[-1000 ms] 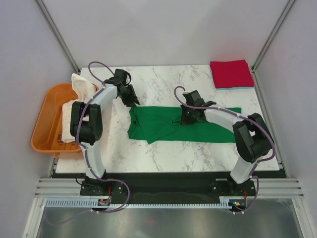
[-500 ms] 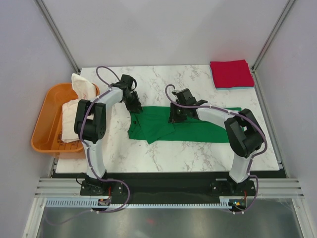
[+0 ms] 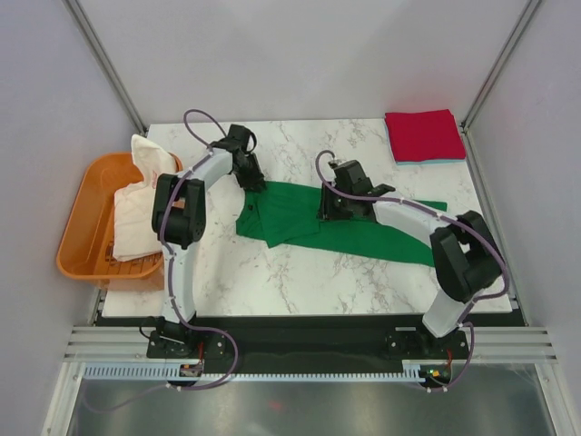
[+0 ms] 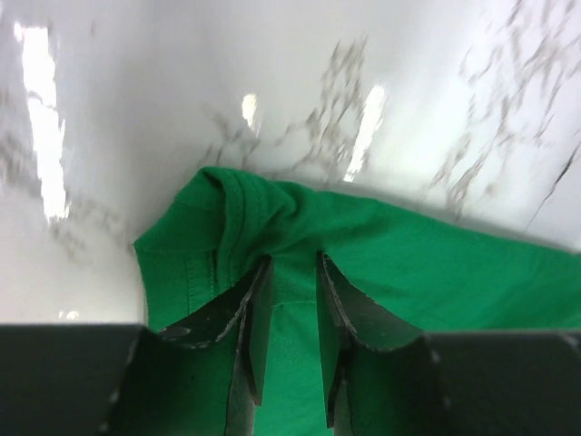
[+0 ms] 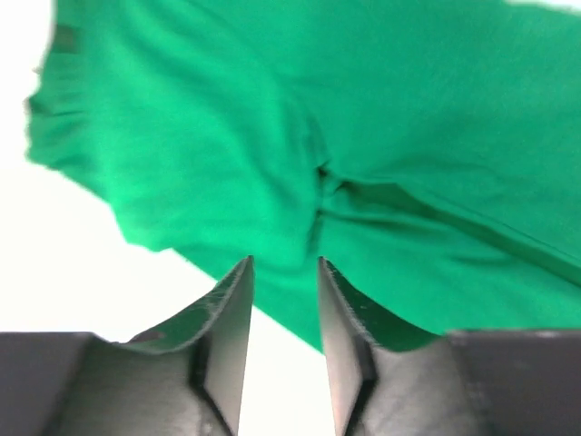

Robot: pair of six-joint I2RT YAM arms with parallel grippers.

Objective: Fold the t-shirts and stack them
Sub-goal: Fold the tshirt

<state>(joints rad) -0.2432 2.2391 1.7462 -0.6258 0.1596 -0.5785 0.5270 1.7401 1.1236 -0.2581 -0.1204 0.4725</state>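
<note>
Overhead view and close wrist views share green t-shirt

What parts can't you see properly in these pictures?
- Pale blue t-shirt: top view shows only a thin edge, the folded red t-shirt covers it.
- White t-shirt in the orange tub: crumpled, its print too small to make out from above.
- Green t-shirt: left wrist view cuts it off at the bottom, behind the left gripper.
- Right wrist view: cloth blurred, folds unclear.

Since a second ago the left gripper moves down onto the green t-shirt. The shirt now slants instead of lying straight. The right gripper parts its jaws, the cloth below them.
</note>
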